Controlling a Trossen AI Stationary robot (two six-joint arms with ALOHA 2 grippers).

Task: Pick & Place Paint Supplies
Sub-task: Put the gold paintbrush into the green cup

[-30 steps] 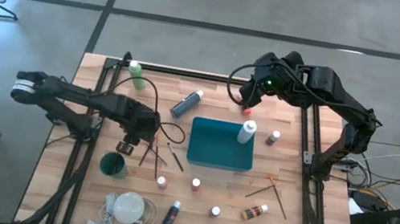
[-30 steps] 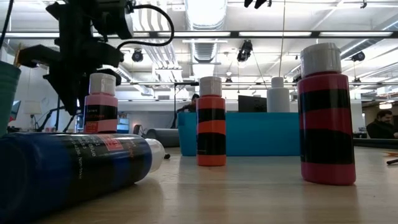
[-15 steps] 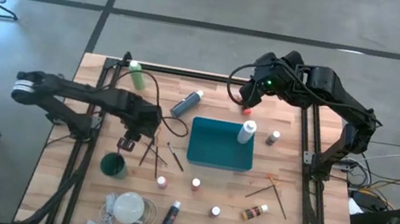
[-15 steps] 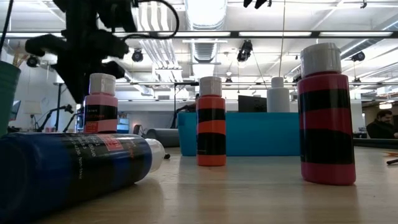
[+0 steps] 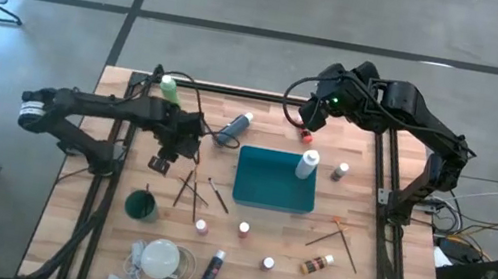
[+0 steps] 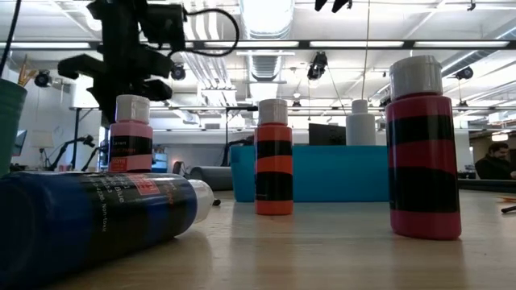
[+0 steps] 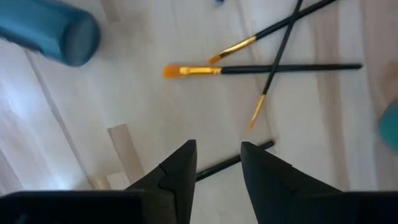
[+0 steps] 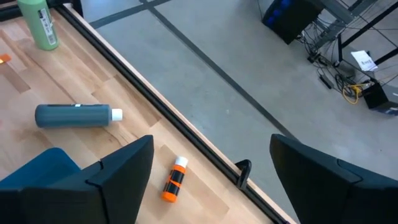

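Reading the job as barely begun, going by the high view. Finding the wooden table [image 5: 91,235] strewn with supplies and the teal tray [image 5: 271,189] at its middle showing a bare floor.

Placing the left gripper [image 5: 163,159] at the tray's 9 o'clock, hovering over the loose brushes [image 5: 190,189]. Finding its fingers a little apart, with a dark brush handle showing between them and nothing gripped.

Placing the right gripper [image 5: 311,120] at the tray's 1 o'clock, above the table's far edge. Finding it spread wide and empty, with the small orange bottle [image 5: 307,137] lying on the wood just under it.

Counting what is left:
- the grey-blue bottle [image 5: 231,129] on its side at 11 o'clock
- the green bottle [image 5: 170,91] farther out at 10 o'clock
- the white bottle [image 5: 307,163] at the tray's 2 o'clock corner; not telling whether inside or just beside
- several small bottles [image 5: 244,229] around 6 o'clock
- a second brush pair [image 5: 340,234] at 4 o'clock

Getting from the low view what the high view withholds: three striped bottles standing upright, a dark blue bottle [image 6: 89,217] lying flat in front. Getting from the left wrist view alone the brushes' orange bristles and a dark handle [image 7: 230,163] crossing beneath the fingers. Getting from the right wrist view alone the orange bottle's lying pose.
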